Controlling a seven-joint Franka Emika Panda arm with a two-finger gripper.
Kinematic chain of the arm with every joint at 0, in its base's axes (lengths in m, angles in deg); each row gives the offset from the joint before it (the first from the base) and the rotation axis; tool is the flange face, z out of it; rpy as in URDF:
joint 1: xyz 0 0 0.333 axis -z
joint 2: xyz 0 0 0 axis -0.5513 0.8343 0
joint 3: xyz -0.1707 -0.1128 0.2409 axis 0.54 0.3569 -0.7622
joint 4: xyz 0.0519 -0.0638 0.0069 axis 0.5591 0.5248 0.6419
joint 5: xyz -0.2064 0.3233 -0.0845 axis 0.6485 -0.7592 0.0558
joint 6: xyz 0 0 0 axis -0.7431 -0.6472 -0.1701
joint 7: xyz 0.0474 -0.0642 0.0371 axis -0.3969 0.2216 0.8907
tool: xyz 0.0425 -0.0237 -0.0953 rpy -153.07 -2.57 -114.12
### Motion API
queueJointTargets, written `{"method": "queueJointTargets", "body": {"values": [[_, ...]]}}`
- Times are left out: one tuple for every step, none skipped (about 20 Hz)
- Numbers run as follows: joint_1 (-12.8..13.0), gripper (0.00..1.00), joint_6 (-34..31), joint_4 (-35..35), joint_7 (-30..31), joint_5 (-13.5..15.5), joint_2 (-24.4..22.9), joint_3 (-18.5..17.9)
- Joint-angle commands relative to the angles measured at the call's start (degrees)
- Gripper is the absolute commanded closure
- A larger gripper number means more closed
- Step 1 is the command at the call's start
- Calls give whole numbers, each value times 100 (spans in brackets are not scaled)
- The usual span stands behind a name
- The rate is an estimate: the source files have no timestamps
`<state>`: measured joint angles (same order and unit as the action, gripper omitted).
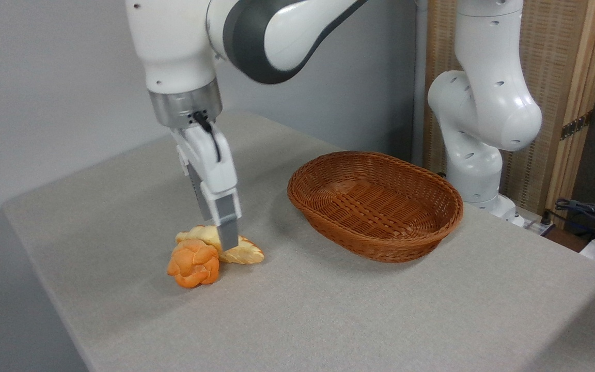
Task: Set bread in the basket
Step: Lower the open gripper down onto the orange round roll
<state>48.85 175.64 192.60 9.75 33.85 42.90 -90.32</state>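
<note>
bun [193, 264] sat on the table [328, 310], touching a pale loaf [240, 253], well apart from the basket [375, 204] | gripper [225, 240] hung over the loaf; jaws open | bun looked light, soft, bumpy; best pinched across its round middle

A plain pale grey wall [44, 77] fills the upper left of the frame and runs behind the table. The table [328, 320] has a light beige-grey fabric-like textured top with a rounded corner at the left. At the upper right stands a wooden-framed panel with woven tan slats [556, 67]. In the far right corner lie dark cables [586, 212]. The light is soft and even, with faint shadows.
</note>
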Motion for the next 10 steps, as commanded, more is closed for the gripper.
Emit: {"method": "queueJointTargets", "body": {"values": [[16,0,161,24,-891,205,104,-42],[16,0,213,24,-883,328,165,-42],[-10,0,327,32,-882,407,226,-50],[-28,0,467,32,-874,478,305,-50],[-36,0,521,32,-865,539,350,-50],[-54,0,591,32,-856,697,394,-59],[-63,0,626,24,-839,872,446,-85],[-63,0,627,24,-795,1065,482,-94],[-63,0,635,24,-716,1198,543,-94],[-63,0,662,24,-663,1295,613,-103]]}}
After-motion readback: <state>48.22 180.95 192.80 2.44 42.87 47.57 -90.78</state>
